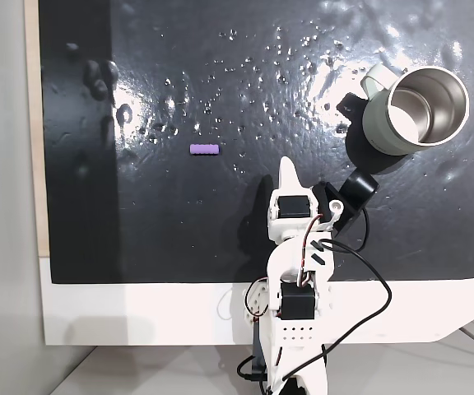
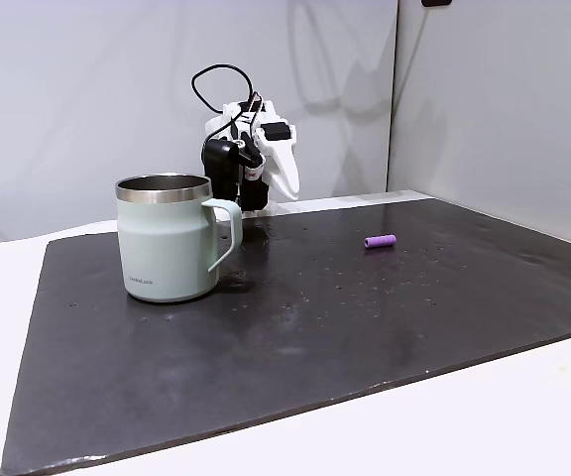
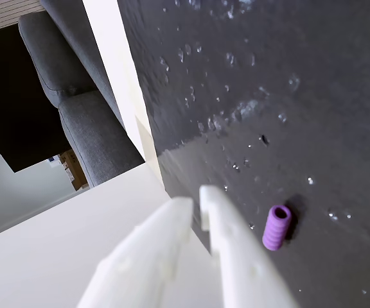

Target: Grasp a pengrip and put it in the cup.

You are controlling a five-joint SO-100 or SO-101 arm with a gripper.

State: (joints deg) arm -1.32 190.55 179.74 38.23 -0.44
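Pengrip (image 1: 204,150) lying flat on the black mat (image 1: 220,230), on the left half of the mat in a fixed view from above, well apart from everything else. In the fixed view from the side (image 2: 380,241) resting near the far right part of the mat (image 2: 295,337), with its long axis roughly along the far edge. In the wrist view (image 3: 277,227) seen at a slant, just to the right of the white fingertips (image 3: 207,199), not touching them.

Cup (image 1: 414,111) standing upright near the far right corner of the mat in the view from above, steel inside visible, pale handle (image 1: 375,78) pointing up and left in that picture. In the side view (image 2: 167,238) standing on the left part of the mat, handle (image 2: 228,230) toward the right.

Jaws (image 1: 287,170) pressed together, pinching nothing, raised above the mat near its near edge in the view from above; also closed in the wrist view (image 3: 196,200), with only a thin slit between the two white fingers. White arm (image 2: 251,154) folded behind the cup in the side view. Mat lying on a white bench (image 1: 138,317), with shiny wrinkles and bubbles on its surface.
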